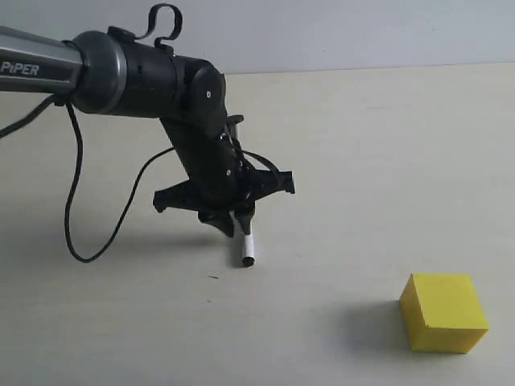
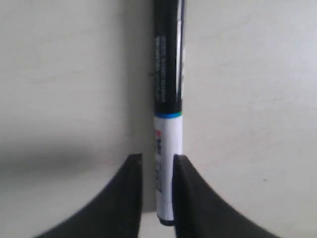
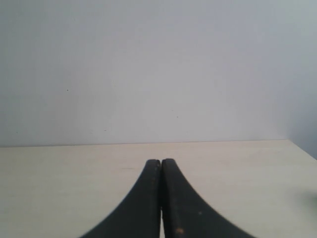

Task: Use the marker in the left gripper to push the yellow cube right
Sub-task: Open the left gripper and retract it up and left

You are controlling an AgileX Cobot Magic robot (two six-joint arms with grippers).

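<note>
My left gripper [image 1: 238,223] points down over the table's middle left, closing on the marker [image 1: 247,248]. The marker lies flat on the tabletop. In the left wrist view the white barrel sits between the two fingers of the left gripper [image 2: 157,163], and the black half of the marker [image 2: 168,59] reaches away along the table. The yellow cube [image 1: 443,312] rests at the front right, well apart from the marker, with open table between them. My right gripper [image 3: 161,164] is shut on nothing; it does not show in the exterior view.
A black cable [image 1: 80,201] loops down from the left arm [image 1: 105,68] and trails over the table [image 1: 362,161] on the left. A pale wall [image 3: 158,64] stands behind the table's far edge.
</note>
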